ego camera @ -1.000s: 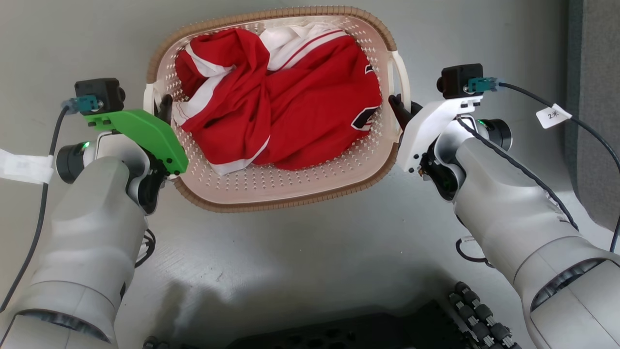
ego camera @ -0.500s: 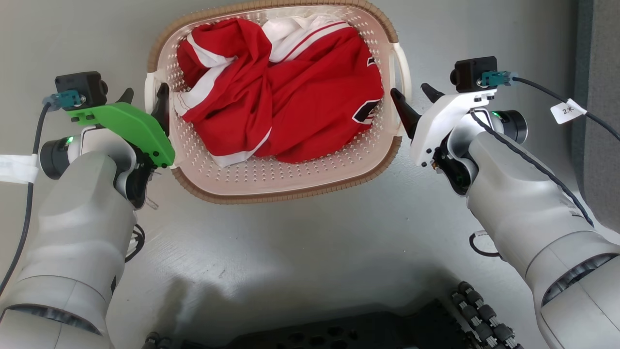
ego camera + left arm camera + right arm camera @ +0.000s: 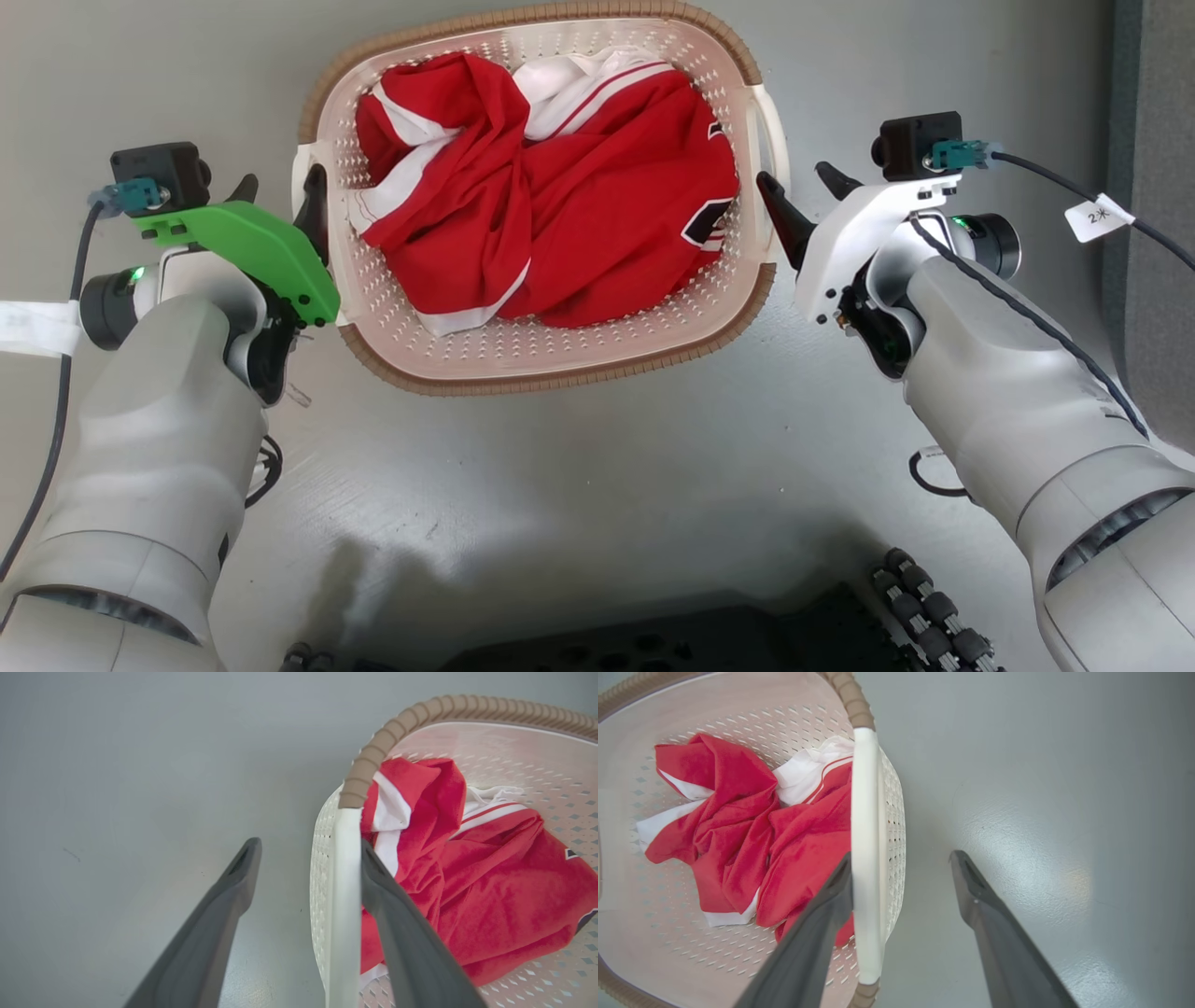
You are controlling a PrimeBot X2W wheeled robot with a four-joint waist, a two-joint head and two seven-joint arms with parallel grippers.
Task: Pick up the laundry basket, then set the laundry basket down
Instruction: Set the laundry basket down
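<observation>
At the bottom edge of the head view sits the robot's dark base (image 3: 653, 644), with a row of black rollers (image 3: 924, 607) at the lower right. Above it the two pale forearms rise from the lower corners over the grey floor (image 3: 560, 485).

At middle left, the left gripper (image 3: 282, 182) is spread wide and holds nothing. Its fingers straddle the left white handle (image 3: 345, 882): one lies against the handle's inner side, the other stands well clear over the floor. At middle right, the right gripper (image 3: 792, 175) mirrors it (same wide spread, nothing clamped). Its inner finger sits just beside the right white handle (image 3: 866, 835) and its outer finger is apart from it.

Between them, filling the upper middle of the frame, the laundry basket (image 3: 523, 383) rests on the floor, its brown rim uppermost. A crumpled red and white garment (image 3: 579, 205) lies inside.
</observation>
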